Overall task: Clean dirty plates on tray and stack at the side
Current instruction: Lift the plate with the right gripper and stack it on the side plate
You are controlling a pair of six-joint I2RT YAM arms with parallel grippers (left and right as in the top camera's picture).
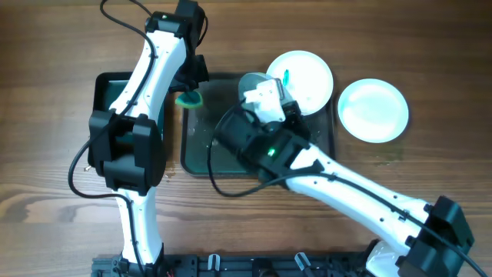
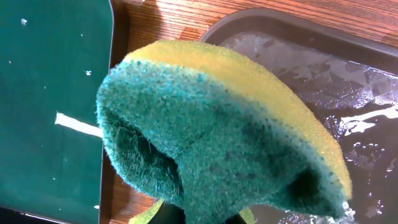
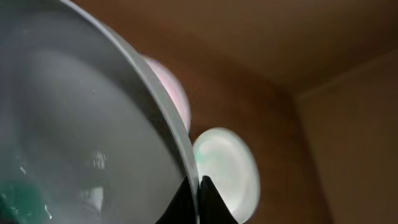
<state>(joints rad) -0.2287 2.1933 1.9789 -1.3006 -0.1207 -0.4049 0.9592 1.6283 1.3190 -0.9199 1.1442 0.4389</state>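
Note:
My left gripper is shut on a green and yellow sponge over the left edge of the large dark tray. My right gripper is shut on the rim of a white plate, held tilted above the tray; teal shows at its lower left. A second plate with a teal streak lies at the tray's back right corner. A plain white plate lies on the table to the right of the tray.
A smaller dark green tray lies left of the large tray, under my left arm. The large tray's floor is wet and glistening. My right arm crosses the tray's front right part. Wooden table all round.

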